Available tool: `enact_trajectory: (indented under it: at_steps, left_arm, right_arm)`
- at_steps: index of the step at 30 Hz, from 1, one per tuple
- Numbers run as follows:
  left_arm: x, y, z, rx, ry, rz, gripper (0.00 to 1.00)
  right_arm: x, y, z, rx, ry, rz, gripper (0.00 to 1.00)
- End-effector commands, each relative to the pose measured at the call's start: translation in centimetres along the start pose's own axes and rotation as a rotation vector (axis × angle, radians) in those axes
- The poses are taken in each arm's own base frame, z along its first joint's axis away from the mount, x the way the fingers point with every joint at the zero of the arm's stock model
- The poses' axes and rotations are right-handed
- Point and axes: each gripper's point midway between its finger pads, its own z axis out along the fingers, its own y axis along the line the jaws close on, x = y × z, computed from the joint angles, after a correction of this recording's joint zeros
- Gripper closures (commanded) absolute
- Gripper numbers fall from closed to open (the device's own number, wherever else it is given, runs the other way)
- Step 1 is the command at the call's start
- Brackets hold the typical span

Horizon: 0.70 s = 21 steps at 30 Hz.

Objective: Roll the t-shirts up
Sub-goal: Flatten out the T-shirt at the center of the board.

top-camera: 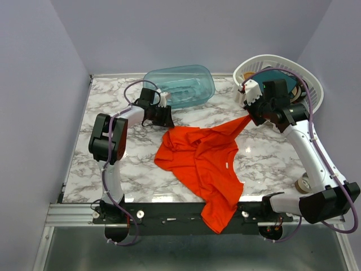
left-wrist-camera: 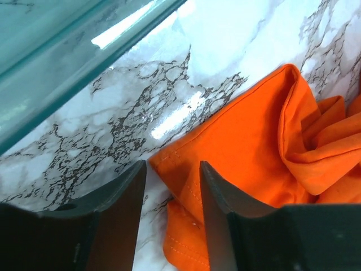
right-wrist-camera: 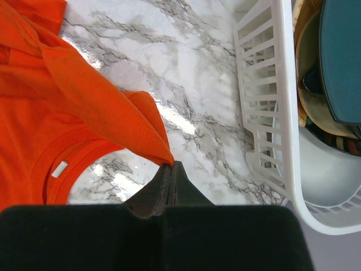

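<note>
Our right gripper (right-wrist-camera: 171, 165) is clamped shut on a fold of the t-shirt (top-camera: 200, 161), and that corner rises taut toward the far right. Our left gripper (left-wrist-camera: 172, 169) has its jaws apart, straddling a hemmed edge on the shirt's far-left side without pinching it. The red-orange shirt lies crumpled mid-table, its near end hanging over the near edge. A teal tub (top-camera: 180, 84) sits just beyond the left gripper. A white basket (top-camera: 313, 84) stands far right on the marble table (top-camera: 265, 161).
</note>
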Motion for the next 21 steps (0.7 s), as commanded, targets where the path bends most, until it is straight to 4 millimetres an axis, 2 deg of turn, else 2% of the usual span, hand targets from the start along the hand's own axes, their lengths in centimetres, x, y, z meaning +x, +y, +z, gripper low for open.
enact_trajectory:
  at_steps: [1, 4, 7, 8, 9, 11, 12, 14, 15, 17, 18, 20, 21]
  left_arm:
    - [0.9, 0.2, 1.4, 0.011, -0.001, 0.015, 0.53]
    - [1.3, -0.1, 1.6, 0.018, -0.001, 0.026, 0.6]
    - [1.2, -0.4, 1.6, 0.035, -0.008, 0.036, 0.78]
    - [1.1, -0.6, 1.5, 0.042, -0.014, 0.04, 0.92]
    - [0.7, -1.1, 0.9, 0.048, -0.031, 0.054, 0.99]
    - [-0.8, -1.9, -0.6, 0.064, -0.078, 0.086, 1.0]
    - [-2.4, -3.4, -2.8, 0.078, -0.141, 0.123, 1.0]
    - [-5.0, -4.0, -6.2, 0.054, -0.238, 0.184, 1.0]
    - [-7.4, -5.7, -9.7, 0.038, -0.325, 0.244, 1.0]
    - [-9.0, -6.3, -13.7, -0.002, -0.388, 0.304, 1.0]
    - [-10.6, -8.1, -17.2, -0.018, -0.461, 0.365, 1.0]
    - [-10.9, -8.7, -20.3, -0.074, -0.493, 0.407, 1.0]
    - [-11.3, -10.2, -23.0, -0.097, -0.546, 0.482, 1.0]
  right_arm:
    - [0.6, -0.1, -0.3, 0.011, 0.019, 0.006, 1.0]
    - [0.6, 0.0, -0.1, 0.003, 0.02, 0.006, 1.0]
    - [0.6, 0.1, 0.1, 0.0, 0.017, 0.007, 1.0]
    - [0.6, 0.0, 0.1, 0.002, 0.016, 0.006, 1.0]
    - [0.5, -0.1, 0.0, 0.005, 0.016, 0.008, 0.99]
    - [0.6, -0.8, -0.1, 0.046, 0.02, 0.006, 1.0]
    - [0.4, -1.2, -0.2, 0.062, 0.014, 0.007, 1.0]
    - [-0.6, -3.3, -1.2, 0.152, -0.009, 0.015, 0.99]
    - [-1.1, -4.1, -1.6, 0.183, -0.02, 0.019, 0.99]
    - [-2.8, -6.4, -3.0, 0.269, -0.066, 0.036, 0.99]
    - [-3.3, -7.0, -3.2, 0.286, -0.076, 0.039, 0.99]
    - [-4.6, -7.9, -4.1, 0.319, -0.108, 0.048, 0.99]
    - [-5.8, -8.4, -5.1, 0.336, -0.144, 0.05, 0.99]
